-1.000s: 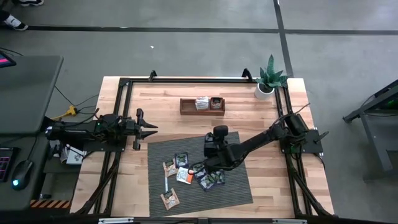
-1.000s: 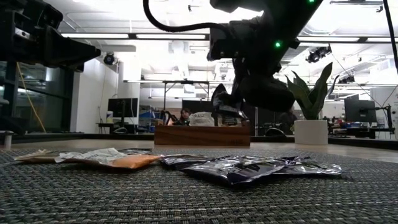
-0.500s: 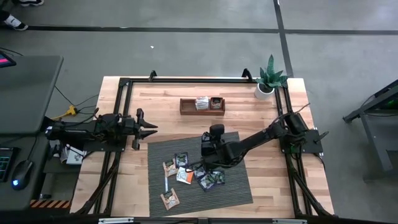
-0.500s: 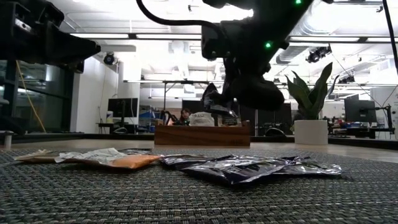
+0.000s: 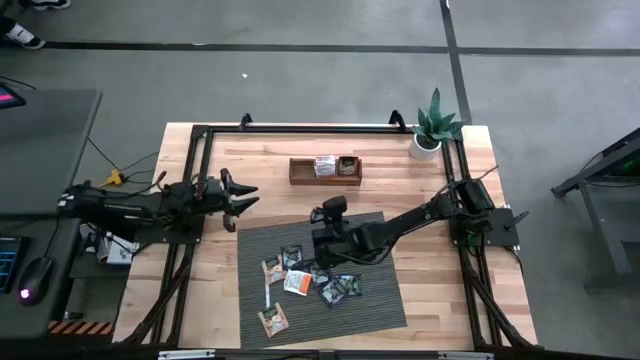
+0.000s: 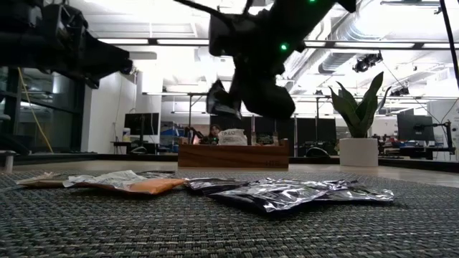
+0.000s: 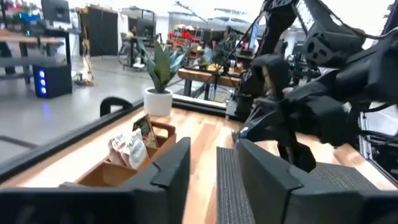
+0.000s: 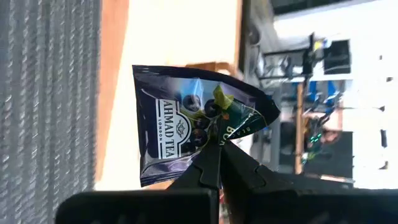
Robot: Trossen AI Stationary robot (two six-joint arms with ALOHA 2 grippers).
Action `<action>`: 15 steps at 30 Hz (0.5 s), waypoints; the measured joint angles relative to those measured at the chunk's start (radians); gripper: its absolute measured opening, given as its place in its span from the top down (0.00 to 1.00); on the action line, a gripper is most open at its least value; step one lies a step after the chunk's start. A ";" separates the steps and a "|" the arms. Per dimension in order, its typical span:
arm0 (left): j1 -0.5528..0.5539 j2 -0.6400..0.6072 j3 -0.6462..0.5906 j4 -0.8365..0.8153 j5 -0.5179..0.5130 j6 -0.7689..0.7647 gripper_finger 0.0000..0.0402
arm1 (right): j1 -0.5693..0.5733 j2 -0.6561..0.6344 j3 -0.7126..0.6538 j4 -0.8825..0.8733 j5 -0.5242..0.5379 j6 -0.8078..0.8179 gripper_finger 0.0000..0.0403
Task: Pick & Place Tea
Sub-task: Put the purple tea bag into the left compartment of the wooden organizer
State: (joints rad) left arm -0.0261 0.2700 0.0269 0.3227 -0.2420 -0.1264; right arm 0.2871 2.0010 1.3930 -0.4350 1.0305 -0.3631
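Observation:
My right gripper [image 5: 322, 254] hangs over the far part of the grey mat [image 5: 380, 300] and is shut on a dark blue tea sachet [image 8: 186, 130], printed AHMAD TEA. In the low view that sachet [image 6: 221, 100] hangs well above the mat. Several other tea sachets lie flat on the mat: an orange one [image 5: 297, 282], a tan one [image 5: 272, 320] and dark ones [image 5: 342, 288]. They also show low down as orange [image 6: 136, 185] and dark [image 6: 287, 193]. My left gripper [image 5: 243, 195] is open near the table's left side, above bare wood; its fingers [image 7: 174, 165] touch nothing. My right gripper pinches the dark blue sachet between its two fingertips [image 8: 211, 165], at one edge near a crumpled corner [image 8: 219, 138]. The sachet is lifted clear of the mat and stands out flat beyond the fingertips, one corner bent over.
A wooden box [image 5: 325, 168] holding sachets [image 7: 127, 146] stands near the table's far edge. A potted plant [image 5: 432, 128] sits in the far right corner. A thin white strip [image 5: 266, 296] lies on the mat. A black frame [image 5: 300, 127] rims the table.
My right gripper, with the sachet shut in it, has moved toward the table's left and far edges and has risen. My left gripper has shifted a little toward the far edge and turned slightly. The sachets on the mat have stayed in place.

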 joint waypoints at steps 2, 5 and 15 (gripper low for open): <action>0.000 0.077 0.001 0.071 -0.014 -0.030 0.59 | 0.000 0.000 0.000 0.039 0.016 -0.050 1.00; 0.000 0.195 0.020 0.143 -0.057 -0.050 0.50 | -0.005 0.000 0.000 0.078 0.022 -0.124 1.00; 0.000 0.620 0.162 0.341 -0.098 -0.040 0.45 | -0.050 0.000 0.000 0.145 0.037 -0.256 1.00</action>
State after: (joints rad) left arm -0.0261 0.8901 0.1893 0.6641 -0.3395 -0.1660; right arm 0.2366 2.0010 1.3930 -0.2897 1.0676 -0.6191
